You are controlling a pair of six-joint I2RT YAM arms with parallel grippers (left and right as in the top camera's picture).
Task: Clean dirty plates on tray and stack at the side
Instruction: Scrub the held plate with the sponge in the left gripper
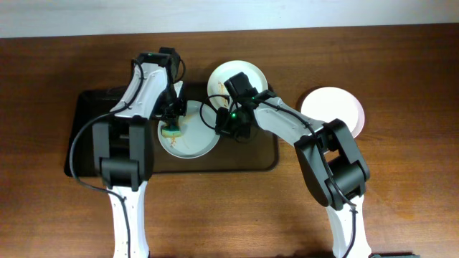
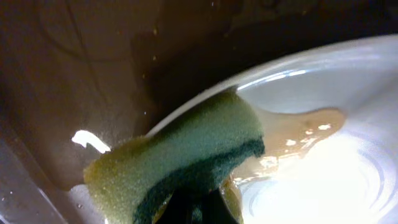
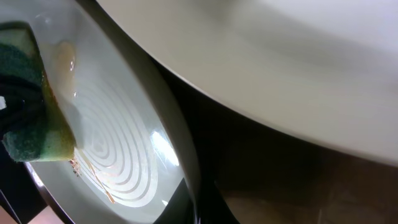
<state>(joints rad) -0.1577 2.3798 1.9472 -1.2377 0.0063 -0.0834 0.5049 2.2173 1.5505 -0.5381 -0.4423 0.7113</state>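
Note:
A white plate (image 1: pixel 193 136) lies on the brown tray (image 1: pixel 93 143). My left gripper (image 1: pixel 171 120) is shut on a green and yellow sponge (image 2: pixel 186 155), which presses on the plate's left side beside a pale brown smear (image 2: pixel 298 134). At the plate's right edge, my right gripper (image 1: pixel 225 127) is shut on the rim (image 3: pixel 186 180). The right wrist view shows thin orange streaks (image 3: pixel 96 174) on this plate. A second white plate (image 1: pixel 237 77) sits just behind, at the tray's far edge. A third, pinkish-white plate (image 1: pixel 333 109) rests on the table to the right.
The wooden table (image 1: pixel 401 201) surrounds the tray. The tray's left part (image 1: pixel 86 122) is bare dark surface. The left arm reaches over the tray's left part and the right arm over its right part, and their bases stand at the table's near edge.

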